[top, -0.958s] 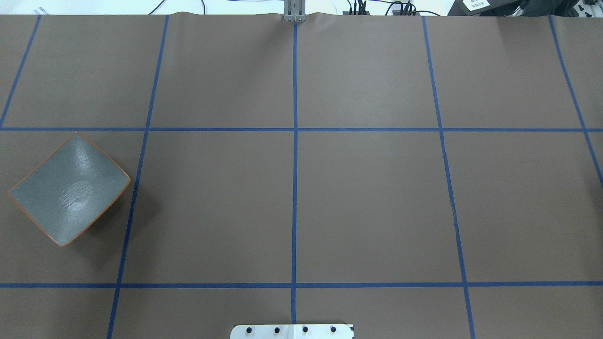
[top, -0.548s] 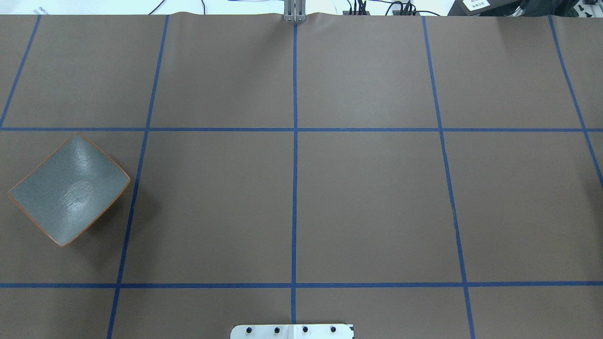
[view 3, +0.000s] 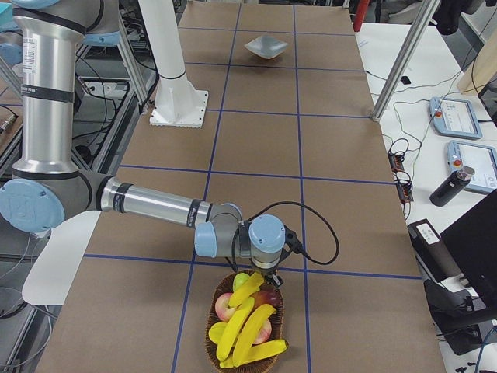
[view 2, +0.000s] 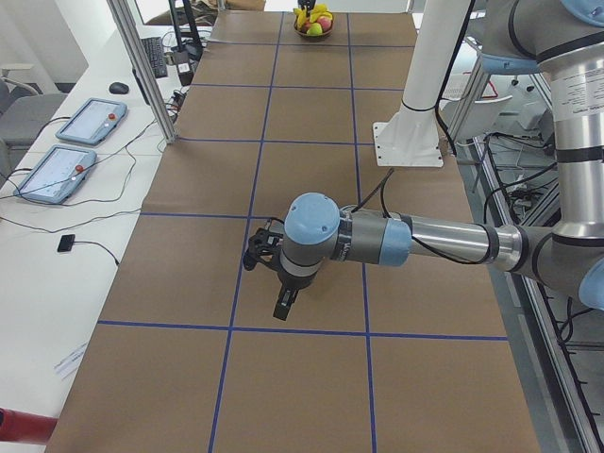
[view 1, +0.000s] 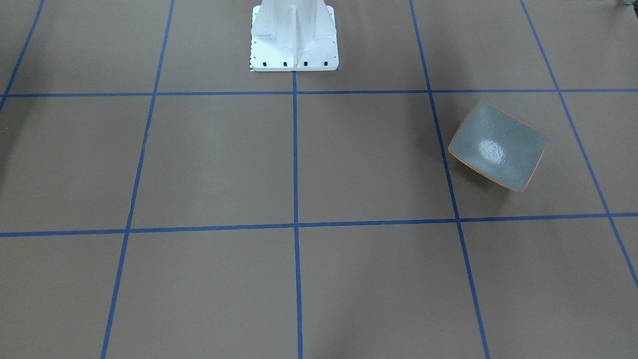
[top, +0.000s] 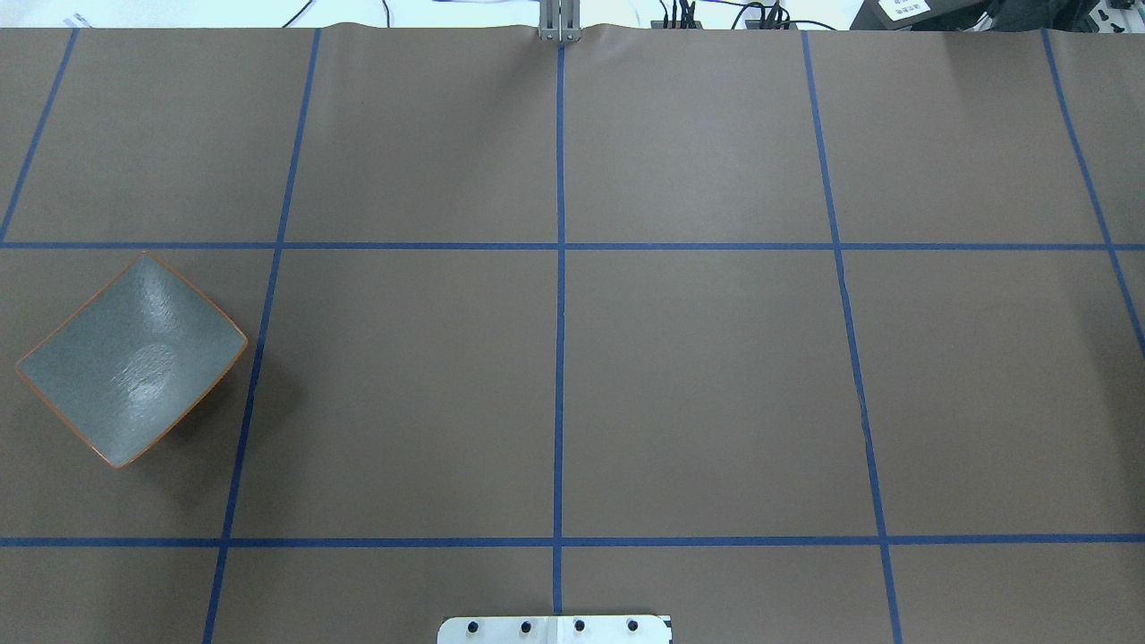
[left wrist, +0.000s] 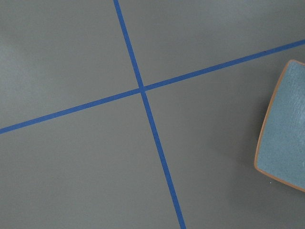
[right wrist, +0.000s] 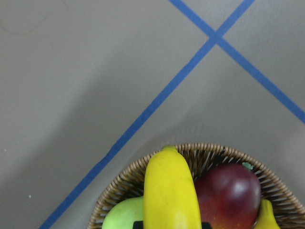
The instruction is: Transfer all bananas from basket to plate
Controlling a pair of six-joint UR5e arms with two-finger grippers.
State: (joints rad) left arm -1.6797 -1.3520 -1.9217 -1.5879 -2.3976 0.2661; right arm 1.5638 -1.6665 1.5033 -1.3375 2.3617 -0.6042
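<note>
Nothing moves in the overhead view since a second ago. The plate (top: pixel 131 360) sits in the same spot, at 9 o'clock on the counter (top: pixel 698 385), and nothing is on it. So no part of the job is done yet. All the bananas (view 3: pixel 247 326) lie in the basket (view 3: pixel 211 336) but one, which the right tool is lifting. I count about four, so I think four trips are left.

The overhead view shows only the plate, with no arm and no basket. The left side view shows the left tool (view 2: pixel 284 306) hanging over the counter. I cannot tell how wide it is open. The left wrist view has the plate's edge at 3 o'clock, so that tool is near the plate.

The right side view shows what the overhead view misses. The right tool (view 3: pixel 272 281) is just over the basket's far rim, right by the top banana. The right wrist view shows that banana at 6 o'clock, between a green apple (right wrist: pixel 121 214) and a red apple (right wrist: pixel 228 191). The right tool has hold of it.
</note>
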